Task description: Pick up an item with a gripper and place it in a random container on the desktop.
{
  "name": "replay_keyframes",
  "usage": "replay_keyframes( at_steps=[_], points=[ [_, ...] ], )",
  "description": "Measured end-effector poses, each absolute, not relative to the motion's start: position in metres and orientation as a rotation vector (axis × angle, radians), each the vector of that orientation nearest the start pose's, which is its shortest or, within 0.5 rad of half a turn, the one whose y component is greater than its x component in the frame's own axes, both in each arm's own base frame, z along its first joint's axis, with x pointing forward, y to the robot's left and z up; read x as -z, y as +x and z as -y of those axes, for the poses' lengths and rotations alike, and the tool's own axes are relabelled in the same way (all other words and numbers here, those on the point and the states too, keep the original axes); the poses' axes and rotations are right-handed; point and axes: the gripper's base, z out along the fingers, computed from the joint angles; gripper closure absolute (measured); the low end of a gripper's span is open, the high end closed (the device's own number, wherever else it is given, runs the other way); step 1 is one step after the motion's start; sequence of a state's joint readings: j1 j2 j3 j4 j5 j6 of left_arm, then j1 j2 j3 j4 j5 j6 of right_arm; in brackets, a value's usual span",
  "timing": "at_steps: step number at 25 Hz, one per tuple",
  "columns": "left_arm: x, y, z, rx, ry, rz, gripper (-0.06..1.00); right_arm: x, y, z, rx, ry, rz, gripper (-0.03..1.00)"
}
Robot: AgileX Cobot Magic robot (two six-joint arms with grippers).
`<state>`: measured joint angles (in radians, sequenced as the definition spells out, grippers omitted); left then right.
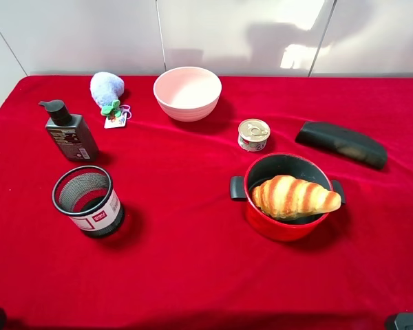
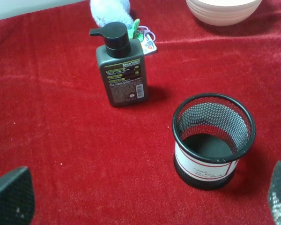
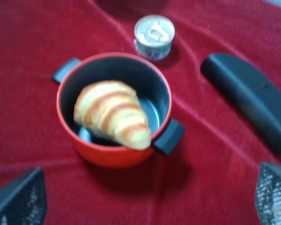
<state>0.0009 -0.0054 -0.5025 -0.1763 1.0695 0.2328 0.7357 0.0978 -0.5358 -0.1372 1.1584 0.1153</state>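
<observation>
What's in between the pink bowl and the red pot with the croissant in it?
A small metal tin can sits on the red cloth between the pink bowl and the red pot holding the croissant. The exterior high view shows it best.

Exterior high view: we look down from above front edge of red desktop (image 1: 193, 261), facing back wall; whole spread in frame.

Left wrist view: we sit closer, angled down over left side; mesh cup (image 2: 213, 140) nearest, pump bottle (image 2: 122, 70) beyond it, pink bowl (image 2: 223, 10) cut by frame edge. Both also seen in exterior high view.

Right wrist view: we sit close, slightly blurred, tilted down on red pot (image 3: 113, 110) with croissant (image 3: 112, 112), tin can (image 3: 154, 36) behind. Same group lies right of centre in exterior high view.
</observation>
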Motion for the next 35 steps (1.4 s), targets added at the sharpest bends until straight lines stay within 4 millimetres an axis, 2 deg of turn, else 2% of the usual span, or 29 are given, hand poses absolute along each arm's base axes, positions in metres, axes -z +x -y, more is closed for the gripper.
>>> replay_keyframes(
  at_steps=[7, 26, 35],
  points=[
    [-0.2783, -0.0071, 0.014, 0.064, 0.245, -2.018, -0.04, -0.2816, 0.0063, 0.0104, -0.334, -0.625, -2.056, 0.27],
    [-0.2783, -0.0071, 0.014, 0.064, 0.245, -2.018, -0.04, -0.2826, 0.0096, 0.014, -0.322, -0.521, -2.067, 0.27],
    [-0.2783, -0.0071, 0.014, 0.064, 0.245, -2.018, -0.04, -0.2789, 0.0143, 0.0106, -0.348, -0.401, -2.057, 0.27]
  ],
)
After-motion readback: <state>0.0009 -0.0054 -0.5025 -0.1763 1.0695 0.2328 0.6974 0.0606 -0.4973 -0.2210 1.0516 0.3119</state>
